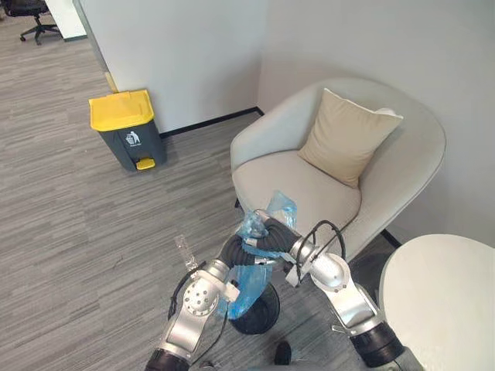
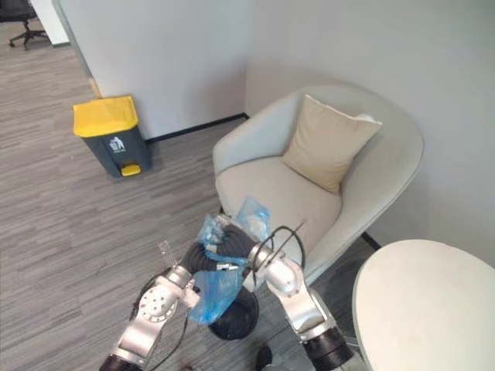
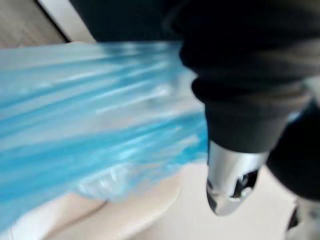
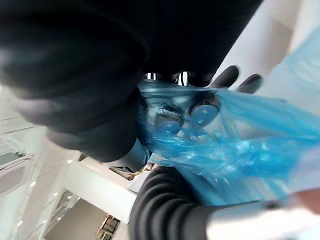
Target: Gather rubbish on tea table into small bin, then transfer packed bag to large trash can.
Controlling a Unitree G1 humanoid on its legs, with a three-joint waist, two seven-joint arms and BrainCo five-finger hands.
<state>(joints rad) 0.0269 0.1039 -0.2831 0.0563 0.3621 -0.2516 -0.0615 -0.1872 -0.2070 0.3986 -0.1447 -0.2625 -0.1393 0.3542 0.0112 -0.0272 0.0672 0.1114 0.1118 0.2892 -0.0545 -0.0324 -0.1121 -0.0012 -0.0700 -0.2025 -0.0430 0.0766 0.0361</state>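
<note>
item 1: blue bag [image 1: 249, 284], thin translucent plastic. it was held up between both hands in front of the armchair, its top bunched between the two dark wrist covers. its lower end hung down to the mouth of the small bin; whether it reached inside could not be told.

item 2: right hand [image 1: 278, 236], entering from the lower right. in the right wrist view its fingers were wrapped in the blue film and closed on it, with dark fingertips [image 4: 230, 77] poking out past the plastic.

item 3: left hand [image 1: 234, 249], entering from the lower left, pressed up against the bag beside the right hand. the left wrist view showed the film stretched past one silver finger [image 3: 231, 182]; whether the fingers were closed on the bag could not be told.

item 4: small bin [image 1: 261, 313], black and round, on the floor directly under the bag.

item 5: large trash can [image 1: 128, 127], grey with a yellow lid, lid down, against the wall and well apart from the hands.

item 6: armchair [image 1: 418, 154], pale grey, in the corner, with a beige cushion [image 1: 348, 135] leaning on its back.

item 7: table [image 1: 441, 301], white and round, to the robot's right near the armchair.
</note>
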